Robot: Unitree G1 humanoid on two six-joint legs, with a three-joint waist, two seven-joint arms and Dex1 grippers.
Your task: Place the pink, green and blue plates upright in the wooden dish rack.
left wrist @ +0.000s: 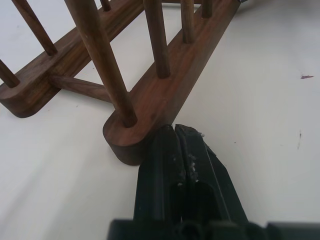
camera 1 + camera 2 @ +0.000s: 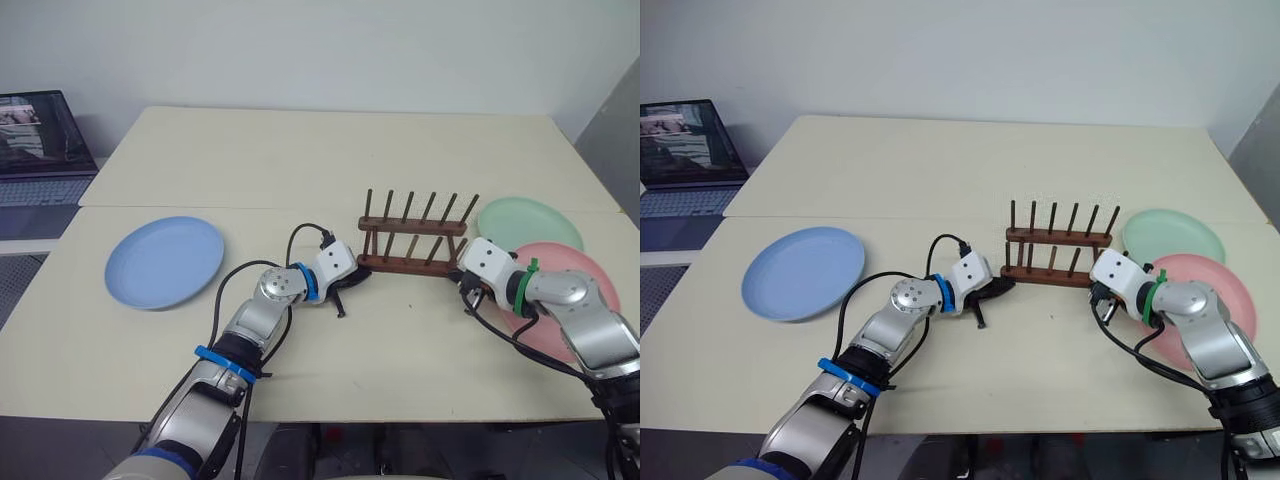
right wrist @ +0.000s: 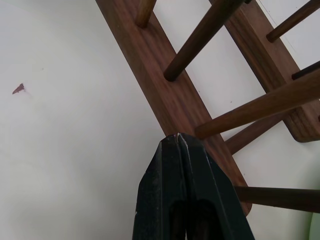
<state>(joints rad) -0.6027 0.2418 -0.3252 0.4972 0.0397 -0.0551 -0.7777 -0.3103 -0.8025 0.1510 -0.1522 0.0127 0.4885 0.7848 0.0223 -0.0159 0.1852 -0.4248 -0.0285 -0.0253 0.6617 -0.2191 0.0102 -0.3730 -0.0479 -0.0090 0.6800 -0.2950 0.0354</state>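
The dark wooden dish rack [image 2: 412, 236] stands empty in the middle of the cream table. Its near rail shows close up in both wrist views [image 1: 165, 95] [image 3: 170, 95]. My left gripper [image 2: 357, 281] is shut, its tips touching the rounded left end of that rail. At the rail's right end my right gripper [image 2: 461, 272] is shut too, tips against the wood. The blue plate [image 2: 164, 261] lies flat at the left. Flat at the right are the green plate [image 2: 528, 222] and, nearer, the pink plate [image 2: 585, 268], partly hidden by my right forearm.
A laptop [image 2: 38, 150] sits on a lower surface beyond the table's left edge. A seam [image 2: 250, 208] runs across the table [image 2: 330, 150] behind the rack. A small dark speck [image 3: 19, 89] marks the tabletop near the rack.
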